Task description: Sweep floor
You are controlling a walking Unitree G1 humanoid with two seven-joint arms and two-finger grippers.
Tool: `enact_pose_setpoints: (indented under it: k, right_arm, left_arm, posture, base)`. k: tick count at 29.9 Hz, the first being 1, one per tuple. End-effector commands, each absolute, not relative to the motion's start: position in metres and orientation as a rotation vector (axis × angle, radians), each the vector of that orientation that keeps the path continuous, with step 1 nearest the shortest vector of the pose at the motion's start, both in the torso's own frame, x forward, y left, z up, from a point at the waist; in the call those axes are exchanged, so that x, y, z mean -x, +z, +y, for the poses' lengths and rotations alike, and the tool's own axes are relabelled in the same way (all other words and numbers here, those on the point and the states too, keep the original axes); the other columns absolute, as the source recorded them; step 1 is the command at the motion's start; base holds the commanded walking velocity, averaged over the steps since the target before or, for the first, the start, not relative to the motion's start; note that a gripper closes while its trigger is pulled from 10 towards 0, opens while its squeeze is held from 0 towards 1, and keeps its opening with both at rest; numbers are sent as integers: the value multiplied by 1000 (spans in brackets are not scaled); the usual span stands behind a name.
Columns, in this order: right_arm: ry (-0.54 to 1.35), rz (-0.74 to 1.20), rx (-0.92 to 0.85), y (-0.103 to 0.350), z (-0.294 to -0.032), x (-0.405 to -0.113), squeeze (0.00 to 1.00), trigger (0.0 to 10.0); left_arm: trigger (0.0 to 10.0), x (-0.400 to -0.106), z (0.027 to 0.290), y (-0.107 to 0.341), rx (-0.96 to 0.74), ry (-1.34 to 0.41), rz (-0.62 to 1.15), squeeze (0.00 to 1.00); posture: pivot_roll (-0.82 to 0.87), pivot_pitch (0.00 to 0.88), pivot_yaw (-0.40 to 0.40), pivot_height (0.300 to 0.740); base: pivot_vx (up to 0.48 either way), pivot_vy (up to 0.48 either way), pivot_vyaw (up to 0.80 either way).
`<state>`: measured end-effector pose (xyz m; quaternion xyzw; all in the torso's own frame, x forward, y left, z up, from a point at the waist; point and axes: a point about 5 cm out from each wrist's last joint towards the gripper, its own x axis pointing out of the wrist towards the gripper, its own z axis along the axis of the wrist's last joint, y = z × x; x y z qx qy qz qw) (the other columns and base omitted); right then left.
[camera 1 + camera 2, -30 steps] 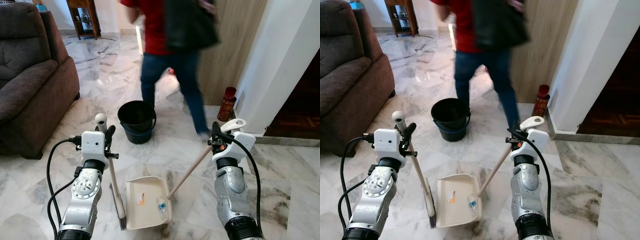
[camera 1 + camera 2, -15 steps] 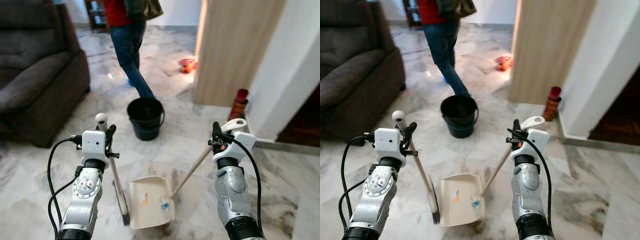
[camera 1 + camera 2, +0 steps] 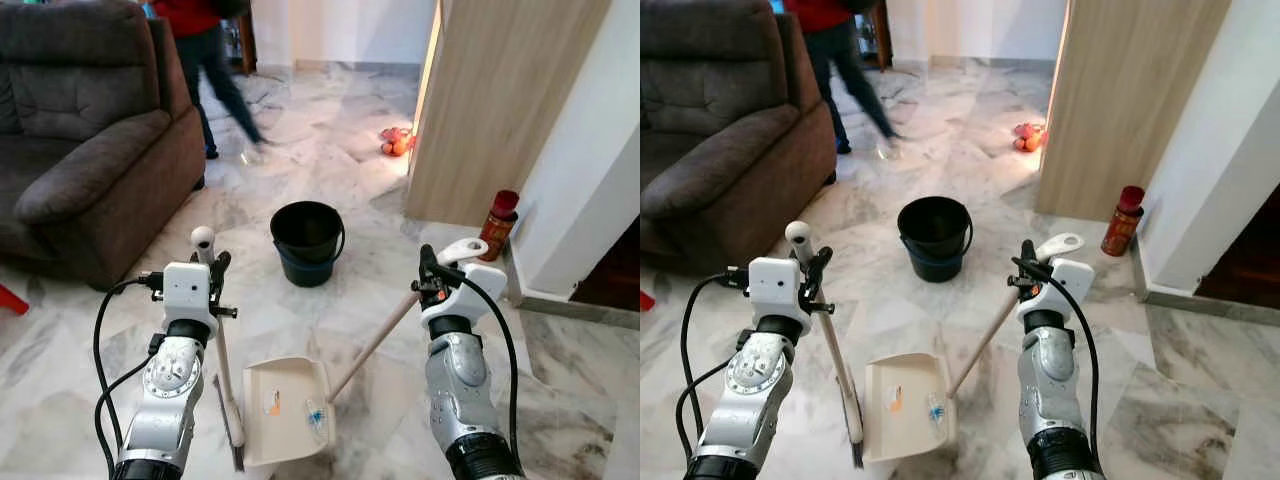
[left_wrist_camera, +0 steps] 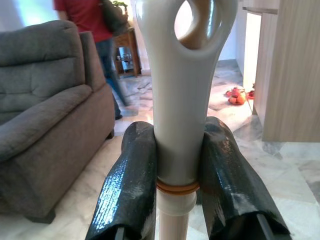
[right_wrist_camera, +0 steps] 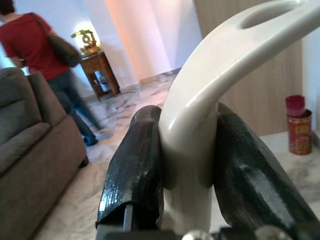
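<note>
My left gripper (image 3: 212,272) is shut on the cream handle of a broom (image 3: 222,360), whose dark bristle head (image 3: 234,445) rests on the marble floor. In the left wrist view both black fingers (image 4: 131,180) clamp the handle (image 4: 181,100) just under its hanging loop. My right gripper (image 3: 430,272) is shut on the curved grip of a long-handled cream dustpan (image 3: 285,410). The pan lies flat on the floor between my arms, just right of the broom head. A small blue scrap (image 3: 316,415) and an orange bit (image 3: 272,404) lie in it.
A black bucket (image 3: 308,240) stands on the floor ahead of the dustpan. A brown sofa (image 3: 80,150) fills the left side. A person (image 3: 205,50) walks at the far left behind it. A wooden panel (image 3: 500,100), a red canister (image 3: 499,224) and orange items (image 3: 393,143) are on the right.
The person has walked from near the bucket to the far left by the sofa. The camera has shifted. Both grippers keep their hold, with broom and dustpan in the same places.
</note>
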<state>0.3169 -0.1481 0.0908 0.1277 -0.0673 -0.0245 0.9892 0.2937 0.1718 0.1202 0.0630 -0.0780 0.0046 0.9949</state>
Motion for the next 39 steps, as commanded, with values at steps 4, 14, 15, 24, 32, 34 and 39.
enact_pose_setpoints:
  k: [4, 14, 15, 24, 32, 34, 39]
  right_arm:
    - [-28, -187, -271, 104, -143, -322, 0, 10000]
    - [-23, -190, -268, 105, -144, -324, 0, 10000]
    - [-21, -190, -266, 105, -144, -324, 0, 10000]
    - [-10, -197, -252, 107, -142, -324, 0, 10000]
    - [-12, -190, -255, 105, -143, -323, 0, 10000]
    - [-7, -191, -247, 106, -142, -324, 0, 10000]
    - [-6, -192, -248, 106, -141, -323, 0, 10000]
  left_arm:
    - [10000, -294, 172, 128, -152, 0, -191, 0]
    - [10000, -295, 170, 127, -151, -6, -189, 0]
    - [10000, -295, 170, 127, -150, -6, -190, 0]
    - [10000, -296, 170, 128, -150, -2, -192, 0]
    - [10000, -296, 170, 127, -149, -2, -187, 0]
    - [10000, -296, 170, 128, -149, -1, -188, 0]
    - [10000, -296, 170, 128, -148, 2, -189, 0]
  posture:
    - [134, 0, 44, 740]
    - [132, 0, 44, 740]
    - [132, 0, 44, 740]
    - [135, 0, 42, 740]
    - [135, 0, 42, 740]
    - [135, 0, 41, 740]
    - [137, 0, 42, 740]
  base:
    - [357, 0, 0]
    - [360, 0, 0]
    - [360, 0, 0]
    - [360, 0, 449]
    - [359, 0, 0]
    - [362, 0, 0]
    - [358, 0, 642]
